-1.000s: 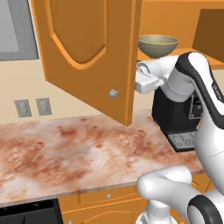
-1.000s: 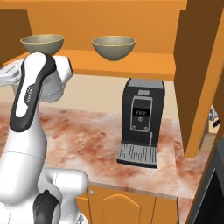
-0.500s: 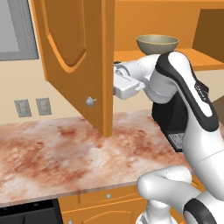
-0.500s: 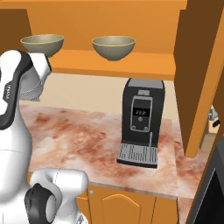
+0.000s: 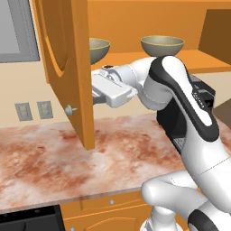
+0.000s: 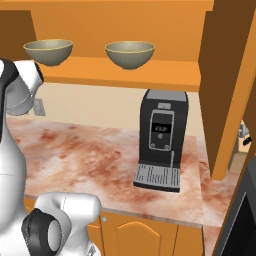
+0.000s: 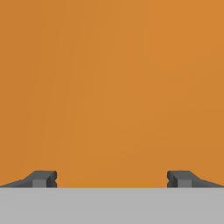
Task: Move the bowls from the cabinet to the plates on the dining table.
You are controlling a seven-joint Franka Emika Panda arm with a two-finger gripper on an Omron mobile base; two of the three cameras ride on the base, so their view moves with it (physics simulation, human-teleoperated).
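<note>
Pink marbled counter (image 6: pixel 90 155); beige wall (image 5: pixel 27 92); twin outlets (image 5: pixel 32 110)

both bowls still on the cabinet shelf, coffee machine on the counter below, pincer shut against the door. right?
Not quite: the pincer is open. In the hand view its fingertips stand wide apart facing the orange cabinet door. The rest holds: the right base view shows both bowls on the shelf and the coffee machine on the counter.
</note>
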